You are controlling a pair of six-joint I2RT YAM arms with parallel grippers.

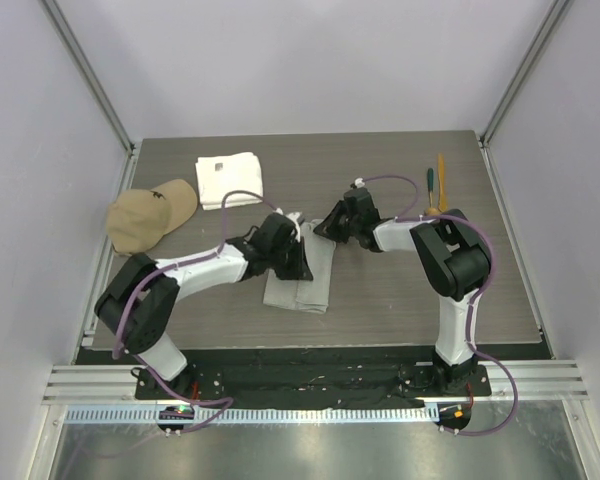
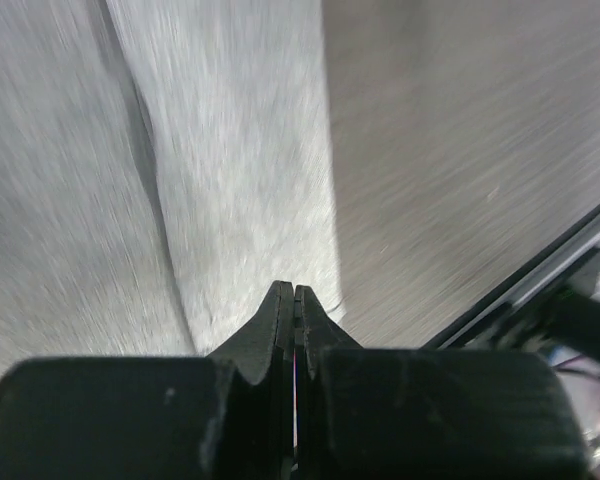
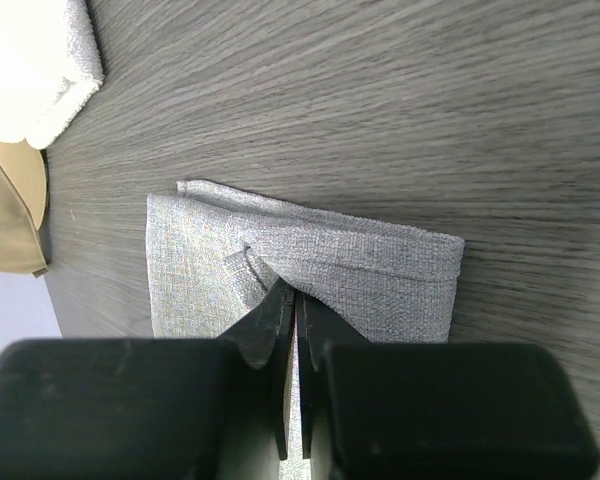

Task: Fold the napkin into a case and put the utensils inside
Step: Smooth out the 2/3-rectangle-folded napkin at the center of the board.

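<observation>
The light-grey napkin [image 1: 302, 285] lies folded into a long strip at the table's middle. In the left wrist view the napkin [image 2: 240, 180] is blurred, and my left gripper [image 2: 294, 292] hangs shut just above it with nothing seen between the jaws. Seen from above, the left gripper [image 1: 298, 266] is over the strip's upper half. My right gripper [image 1: 320, 231] is at its far right corner. There the right gripper [image 3: 295, 297] has its jaws a slit apart, pinching a raised fold of the napkin [image 3: 380, 270]. The utensils lie far right: a teal-handled one [image 1: 429, 181] with a tan wooden head, and an orange stick, by the right arm.
A thick white towel [image 1: 228, 178] lies folded at the back left, also showing as the towel [image 3: 40, 70] in the right wrist view. A tan cap [image 1: 150, 212] sits at the left edge. Metal rails and white walls bound the dark wood-grain table [image 1: 400, 300].
</observation>
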